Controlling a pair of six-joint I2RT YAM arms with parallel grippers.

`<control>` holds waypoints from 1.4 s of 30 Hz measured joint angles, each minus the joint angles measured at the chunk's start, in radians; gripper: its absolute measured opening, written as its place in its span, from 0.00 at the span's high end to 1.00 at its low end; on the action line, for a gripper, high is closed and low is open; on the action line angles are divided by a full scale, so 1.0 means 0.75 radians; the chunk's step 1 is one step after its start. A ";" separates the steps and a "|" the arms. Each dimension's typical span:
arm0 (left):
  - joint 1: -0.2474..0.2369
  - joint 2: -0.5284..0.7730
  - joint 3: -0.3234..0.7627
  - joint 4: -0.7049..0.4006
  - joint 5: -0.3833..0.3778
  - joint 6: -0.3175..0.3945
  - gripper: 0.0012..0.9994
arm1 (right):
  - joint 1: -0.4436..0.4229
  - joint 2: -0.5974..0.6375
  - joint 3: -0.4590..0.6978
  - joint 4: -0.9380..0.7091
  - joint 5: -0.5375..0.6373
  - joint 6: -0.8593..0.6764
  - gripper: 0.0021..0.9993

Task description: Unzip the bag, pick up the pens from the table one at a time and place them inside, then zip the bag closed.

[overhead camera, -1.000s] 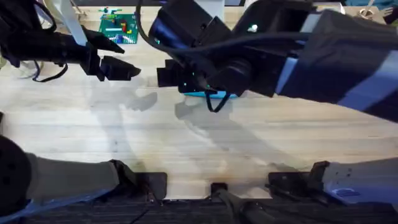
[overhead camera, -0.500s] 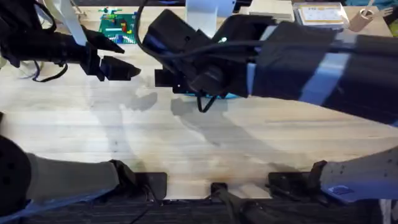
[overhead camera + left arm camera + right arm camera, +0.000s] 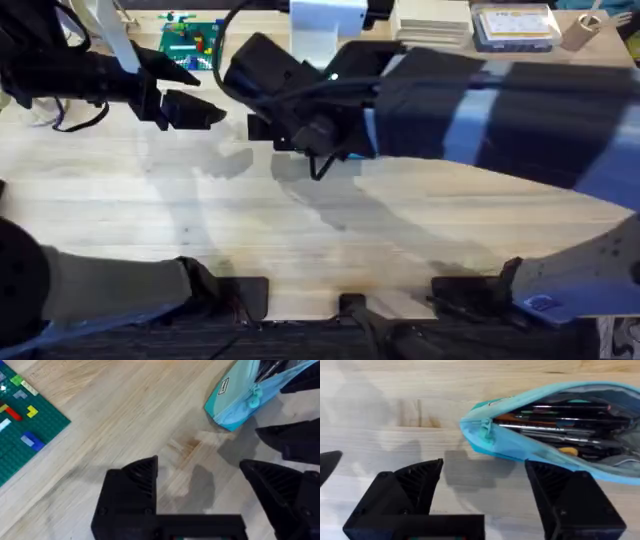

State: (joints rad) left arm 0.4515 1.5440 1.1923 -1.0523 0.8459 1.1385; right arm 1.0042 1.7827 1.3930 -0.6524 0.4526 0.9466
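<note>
On bag (image 3: 235, 402): small label, writing unreadable; pens (image 3: 555, 422) inside.

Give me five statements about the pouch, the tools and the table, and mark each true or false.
1. The light-blue pouch is unzipped, with pens showing inside. True.
2. The right tool is clamped on the zipper pull. False: its fingers are spread and empty, beside the pouch's end.
3. The left tool holds a pen. False: it is open and holds nothing.
4. A green brick baseplate lies on the table near the left arm. True.
5. The pouch stands upright on one end. False: it lies on its side on the wood.
</note>
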 joint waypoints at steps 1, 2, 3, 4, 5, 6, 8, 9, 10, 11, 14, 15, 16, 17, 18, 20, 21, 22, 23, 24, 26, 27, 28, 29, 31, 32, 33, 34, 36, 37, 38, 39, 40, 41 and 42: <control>0.000 0.000 0.000 0.000 0.000 0.000 0.01 | 0.000 0.014 0.000 0.007 0.000 0.000 0.00; 0.000 0.000 0.000 0.000 0.000 0.000 0.01 | 0.000 0.024 0.000 0.016 0.000 0.000 0.00; 0.000 0.000 0.000 0.000 0.000 0.000 0.01 | 0.000 0.033 0.000 0.024 0.000 0.000 0.00; 0.000 0.000 0.000 0.000 0.000 0.000 0.01 | 0.000 0.039 0.000 0.031 0.000 0.000 0.00; 0.000 0.000 0.000 0.000 0.000 0.000 0.01 | 0.000 0.041 0.000 0.034 0.001 0.000 0.00; 0.000 0.000 0.000 0.000 0.000 0.000 0.01 | 0.000 0.041 0.000 0.036 0.002 0.000 0.00; 0.000 0.000 0.000 0.000 0.000 0.000 0.01 | -0.001 0.041 0.000 0.042 0.018 0.001 0.00; 0.000 0.000 0.000 0.000 0.000 0.000 0.01 | -0.001 0.041 0.000 0.044 0.031 0.001 0.00; 0.000 0.000 0.000 0.000 0.000 0.000 0.01 | -0.002 0.041 0.000 0.047 0.044 0.000 0.00; 0.000 0.000 0.000 0.000 0.000 0.000 0.01 | -0.006 0.041 0.000 0.052 0.055 0.000 0.00; 0.000 0.000 0.000 0.000 0.000 0.000 0.01 | -0.016 0.041 0.000 0.066 0.073 0.001 0.00; 0.000 0.000 0.000 0.000 -0.001 0.000 0.01 | -0.020 0.041 0.000 0.068 0.076 0.001 0.00; 0.000 0.000 0.000 0.000 0.000 0.000 0.01 | -0.026 0.044 0.001 0.069 0.079 0.001 0.00; 0.000 0.000 0.000 0.000 0.000 0.000 0.01 | -0.030 0.049 0.001 0.071 0.082 0.001 0.00; 0.000 0.000 0.000 0.000 0.000 0.000 0.01 | -0.033 0.055 0.002 0.073 0.086 0.001 0.00; 0.000 0.000 0.000 -0.001 0.000 0.000 0.01 | -0.040 0.072 0.002 0.073 0.091 0.001 0.00; 0.000 0.000 0.000 -0.001 0.000 0.000 0.01 | -0.041 0.079 0.002 0.073 0.093 0.001 0.00; 0.000 0.000 0.000 -0.001 0.000 0.000 0.01 | -0.042 0.088 0.002 0.073 0.095 0.001 0.00; 0.000 0.000 0.000 -0.001 0.000 0.000 0.01 | -0.042 0.093 0.002 0.073 0.096 0.001 0.00; 0.000 0.000 0.000 -0.001 0.000 0.000 0.01 | -0.042 0.096 0.002 0.073 0.096 0.000 0.00; 0.000 0.000 0.000 -0.001 0.000 0.000 0.01 | -0.042 0.096 0.002 0.073 0.097 0.001 0.00; 0.000 0.000 0.000 -0.001 0.000 0.000 0.01 | -0.042 0.096 0.002 0.073 0.100 0.001 0.00; 0.000 0.000 0.000 -0.002 0.000 0.000 0.01 | -0.042 0.096 0.002 0.073 0.100 0.001 0.00; 0.000 0.000 0.000 -0.002 0.000 0.000 0.01 | -0.042 0.096 0.002 0.073 0.100 0.001 0.00; 0.000 0.000 0.000 -0.003 0.000 0.000 0.01 | -0.042 0.096 0.002 0.073 0.100 0.001 0.00; 0.000 0.000 0.000 -0.003 0.000 0.000 0.01 | -0.042 0.096 0.002 0.073 0.100 0.000 0.00; 0.000 0.000 0.000 -0.003 0.000 0.000 0.01 | -0.043 0.096 0.002 0.073 0.100 0.001 0.00; 0.000 0.000 0.000 -0.003 0.000 0.000 0.01 | -0.044 0.096 0.002 0.074 0.100 0.001 0.00; 0.000 0.000 0.000 -0.003 0.000 0.000 0.01 | -0.051 0.096 0.002 0.074 0.100 0.001 0.00; 0.000 0.000 0.000 -0.003 0.000 0.000 0.01 | -0.055 0.096 0.002 0.075 0.100 0.001 0.00; 0.000 0.000 0.000 -0.003 0.000 0.000 0.01 | -0.062 0.097 0.002 0.078 0.100 0.001 0.00; 0.000 0.000 0.000 -0.003 0.000 0.000 0.01 | -0.068 0.098 0.002 0.079 0.100 0.001 0.00; 0.000 0.000 0.000 -0.003 0.000 0.000 0.01 | -0.076 0.102 0.002 0.080 0.100 0.001 0.00; 0.000 0.000 0.000 -0.003 0.000 0.000 0.01 | -0.082 0.107 0.002 0.082 0.100 0.001 0.00; 0.000 0.000 0.000 -0.004 0.000 0.000 0.01 | -0.087 0.112 0.002 0.082 0.100 0.001 0.00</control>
State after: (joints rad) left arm 0.4515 1.5440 1.1923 -1.0554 0.8459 1.1385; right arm 0.9386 1.8668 1.3945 -0.5907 0.5274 0.9470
